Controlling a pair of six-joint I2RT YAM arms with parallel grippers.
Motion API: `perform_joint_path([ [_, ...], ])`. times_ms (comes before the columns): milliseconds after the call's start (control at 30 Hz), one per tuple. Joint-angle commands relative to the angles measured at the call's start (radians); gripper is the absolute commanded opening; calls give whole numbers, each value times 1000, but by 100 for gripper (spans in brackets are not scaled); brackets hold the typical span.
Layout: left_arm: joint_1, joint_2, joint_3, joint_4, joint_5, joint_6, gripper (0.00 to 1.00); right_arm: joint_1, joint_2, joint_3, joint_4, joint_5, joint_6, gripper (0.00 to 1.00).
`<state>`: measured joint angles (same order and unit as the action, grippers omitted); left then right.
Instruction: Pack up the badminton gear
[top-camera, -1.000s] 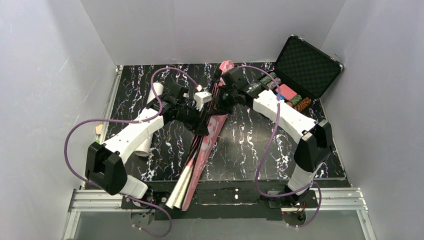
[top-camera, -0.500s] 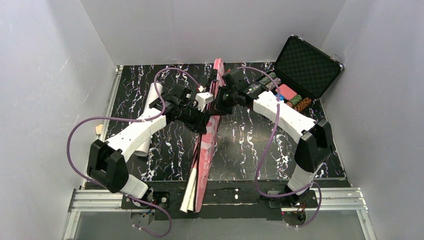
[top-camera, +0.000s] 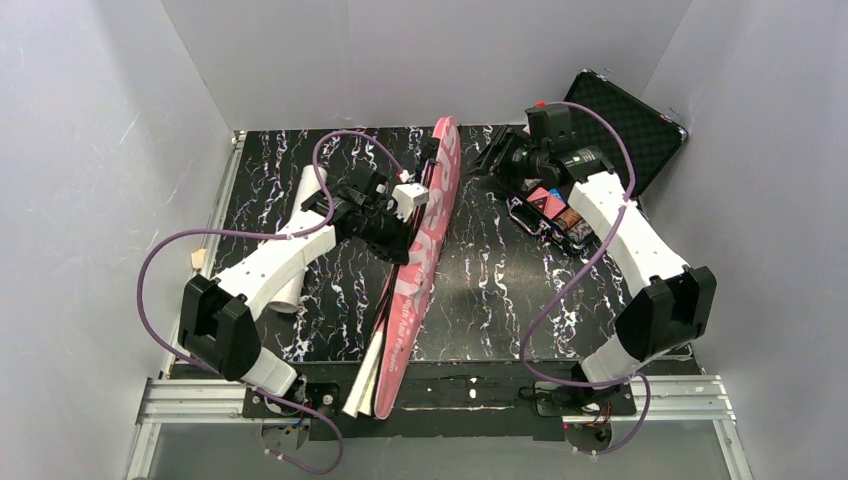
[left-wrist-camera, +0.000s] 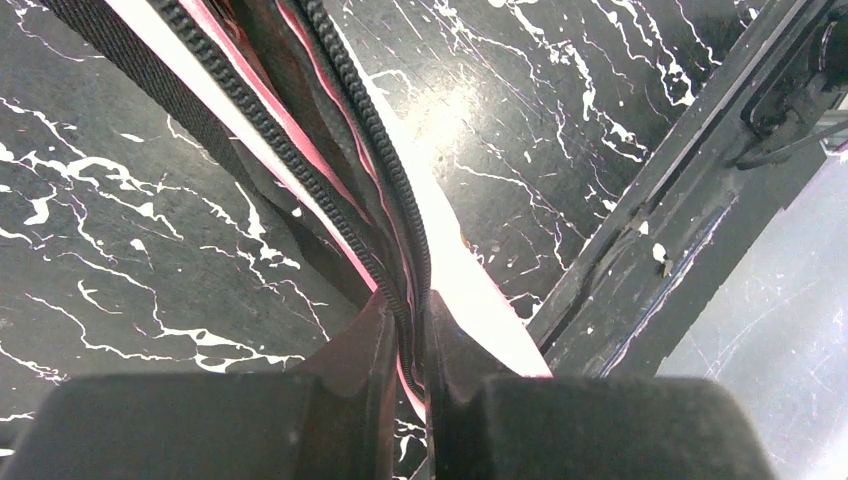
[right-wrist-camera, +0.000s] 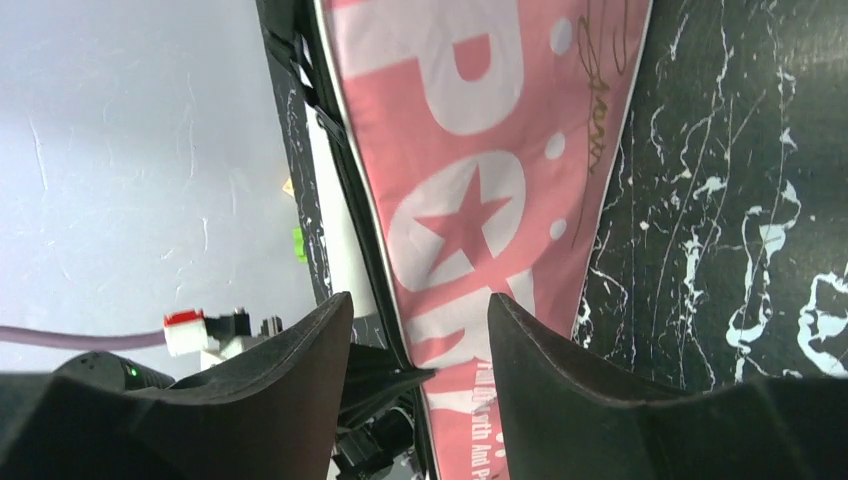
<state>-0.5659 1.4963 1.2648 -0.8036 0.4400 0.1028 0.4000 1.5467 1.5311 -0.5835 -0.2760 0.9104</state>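
The left gripper (left-wrist-camera: 410, 335) pinches shut on the pink SPORT bag (top-camera: 425, 250), apparently steadying it on edge, while the right gripper (right-wrist-camera: 418, 310) hangs open, empty.

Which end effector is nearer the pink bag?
Left. The left end effector is shut on the pink SPORT bag's zipper edge; the right end effector hangs open right of it.

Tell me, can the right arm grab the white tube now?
Probably not. The white tube lies far left, past the pink SPORT bag, tilted up on edge, and the left gripper shut on its zipper edge. The right gripper, open, is on the bag's other side and would have to cross both.
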Motion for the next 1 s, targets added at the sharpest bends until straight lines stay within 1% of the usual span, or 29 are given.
perform_joint_path([
  [0, -26, -32, 58, -32, 19, 34, 0, 2, 59, 128, -22, -30, -49, 61],
  [133, -37, -43, 55, -32, 47, 30, 0, 1, 146, 225, -31, -55, -51, 61],
  [233, -43, -52, 54, -34, 61, 32, 0, -9, 183, 221, 35, -103, -34, 59],
  [333, -43, -63, 54, -41, 62, 42, 0, -28, 210, 217, 54, -160, -40, 57],
  [467, -43, -70, 53, -52, 60, 58, 0, -70, 195, 131, 136, -273, -41, 56],
  [600, -45, -72, 52, -55, 66, 61, 0, -111, 178, 31, 266, -379, 3, 53],
  [700, -45, -70, 56, -60, 70, 61, 0, -122, 195, 23, 300, -429, 14, 51],
  [867, -45, -78, 55, -65, 78, 64, 0, -122, 213, -4, 403, -499, 57, 50],
  [967, -45, -80, 54, -67, 79, 67, 0, -122, 211, -29, 462, -514, 79, 49],
])
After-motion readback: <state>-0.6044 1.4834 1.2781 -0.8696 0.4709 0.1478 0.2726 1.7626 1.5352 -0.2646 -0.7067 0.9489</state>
